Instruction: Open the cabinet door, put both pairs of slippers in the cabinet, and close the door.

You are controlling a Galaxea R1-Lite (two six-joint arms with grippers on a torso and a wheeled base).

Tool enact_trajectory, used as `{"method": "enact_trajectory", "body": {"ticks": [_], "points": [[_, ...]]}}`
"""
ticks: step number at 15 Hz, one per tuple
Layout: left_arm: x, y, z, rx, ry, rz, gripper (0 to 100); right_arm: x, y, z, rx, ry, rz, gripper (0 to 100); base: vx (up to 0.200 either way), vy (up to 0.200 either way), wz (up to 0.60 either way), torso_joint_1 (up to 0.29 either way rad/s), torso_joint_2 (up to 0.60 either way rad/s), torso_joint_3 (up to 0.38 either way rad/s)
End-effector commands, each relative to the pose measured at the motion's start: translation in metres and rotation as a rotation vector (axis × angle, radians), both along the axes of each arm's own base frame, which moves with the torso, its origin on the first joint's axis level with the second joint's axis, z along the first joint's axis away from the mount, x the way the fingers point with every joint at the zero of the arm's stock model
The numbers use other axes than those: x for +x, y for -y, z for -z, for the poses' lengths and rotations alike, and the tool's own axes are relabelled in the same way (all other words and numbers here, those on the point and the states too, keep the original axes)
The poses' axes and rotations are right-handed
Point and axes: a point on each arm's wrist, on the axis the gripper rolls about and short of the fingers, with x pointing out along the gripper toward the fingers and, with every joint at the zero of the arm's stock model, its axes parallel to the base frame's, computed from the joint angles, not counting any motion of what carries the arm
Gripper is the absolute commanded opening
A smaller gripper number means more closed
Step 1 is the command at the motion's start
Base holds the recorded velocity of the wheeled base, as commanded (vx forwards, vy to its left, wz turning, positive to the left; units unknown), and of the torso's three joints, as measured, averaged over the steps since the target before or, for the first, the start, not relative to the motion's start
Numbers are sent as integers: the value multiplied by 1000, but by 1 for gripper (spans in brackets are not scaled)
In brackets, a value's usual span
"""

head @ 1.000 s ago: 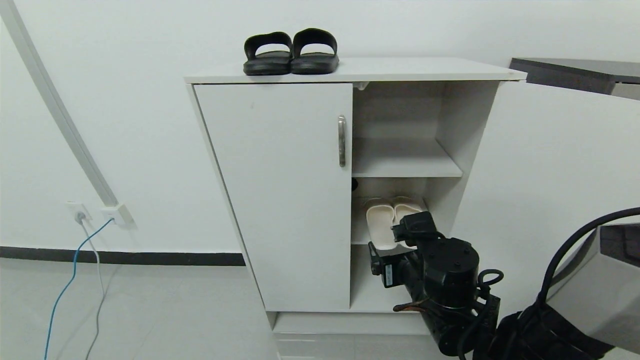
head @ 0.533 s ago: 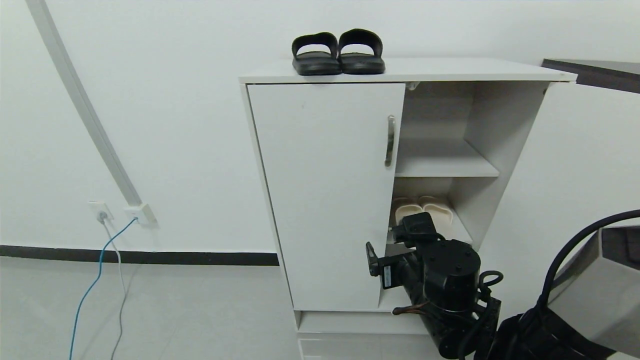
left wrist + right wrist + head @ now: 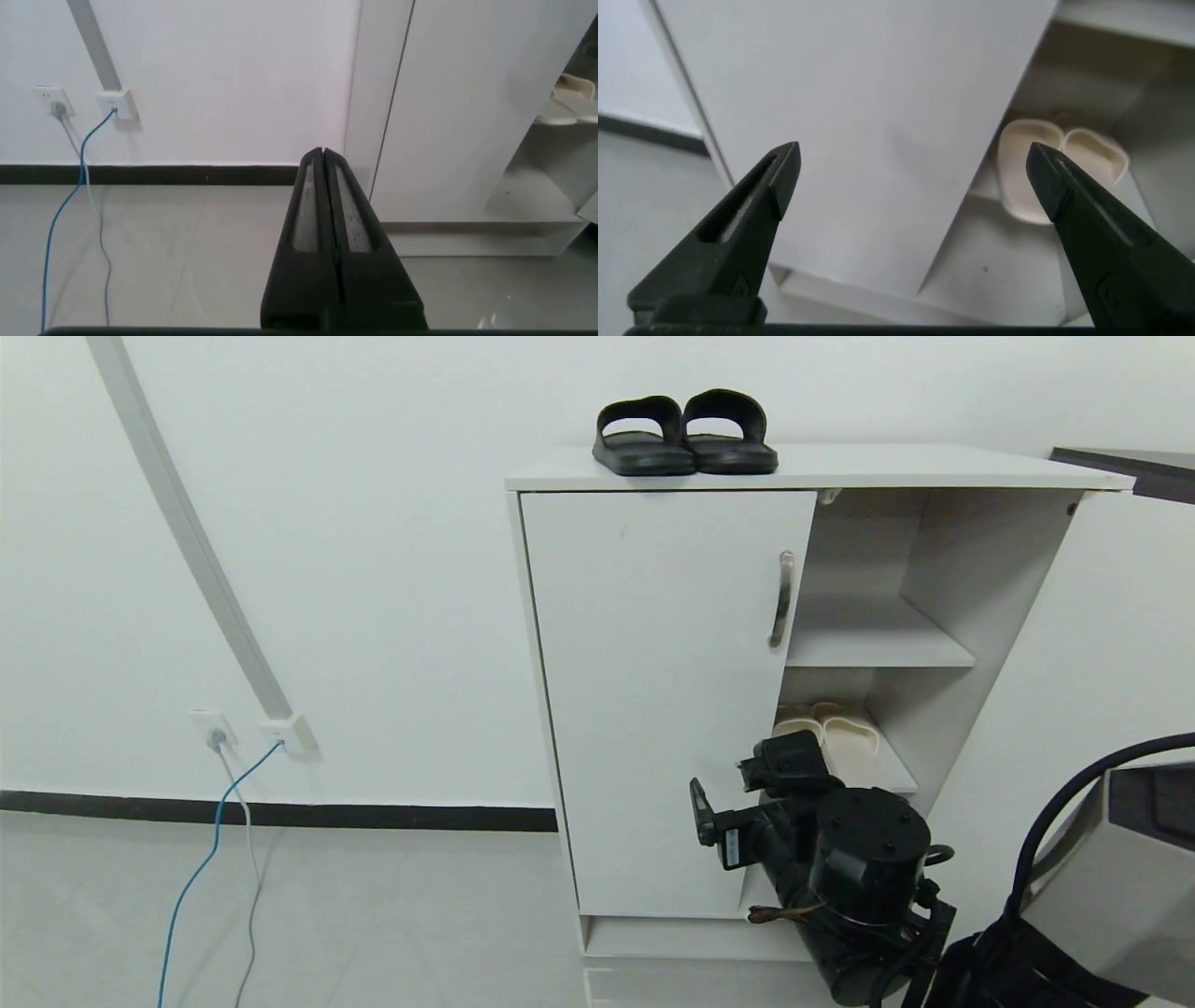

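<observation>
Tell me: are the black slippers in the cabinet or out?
Out. The black slippers stand on top of the cabinet, not on a shelf inside.

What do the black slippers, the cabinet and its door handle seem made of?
The black slippers look like moulded rubber or foam: matte, strap and sole in one piece. The cabinet is probably laminated board: smooth, flat white panels. The door handle seems metal, given its silvery sheen.

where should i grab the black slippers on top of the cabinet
Take the pair of black slide slippers by the two arched straps where they meet, coming from the front, one finger in each opening; both openings face forward, near the white cabinet top's front edge.
</observation>
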Motion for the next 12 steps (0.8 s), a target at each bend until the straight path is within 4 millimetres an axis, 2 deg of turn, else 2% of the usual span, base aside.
{"method": "enact_trajectory", "body": {"ticks": [1,12], "points": [[0,0,0,0,-1,-1,0,1,1,3,-10,-7,2,100,0,0,0,0,0,0],[0,0,0,0,-1,-1,0,0,0,8,-22,-18,-3,100,0,0,0,0,0,0]]}}
